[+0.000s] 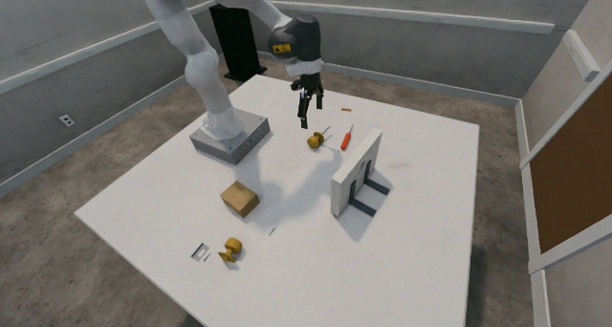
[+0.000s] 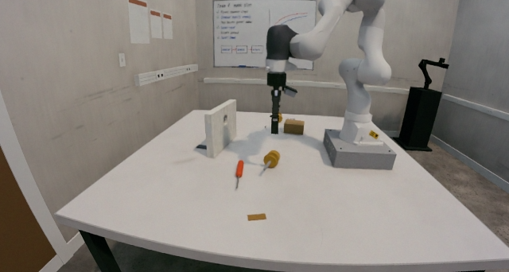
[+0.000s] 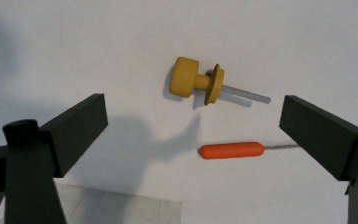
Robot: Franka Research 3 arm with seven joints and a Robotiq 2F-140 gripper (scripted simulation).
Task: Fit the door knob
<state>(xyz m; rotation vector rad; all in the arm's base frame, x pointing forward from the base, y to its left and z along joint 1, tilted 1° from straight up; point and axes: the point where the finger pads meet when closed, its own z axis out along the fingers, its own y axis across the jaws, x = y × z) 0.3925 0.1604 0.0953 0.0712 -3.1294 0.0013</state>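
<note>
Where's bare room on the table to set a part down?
Widest bare stretch: between the wood block and the table's far edges. Another lies between the cardboard box and the block. Crowded under the open gripper: knob beside screwdriver.

Yellow door knob (image 1: 315, 140) lies sideways on the table, spindle pointing away from the upright wood panel (image 1: 355, 172).

My hand (image 3: 195, 135) wide open and empty, yellow knob (image 3: 196, 81) lying on the surface (image 3: 105, 45), orange screwdriver (image 3: 232, 150) just beside it
</note>
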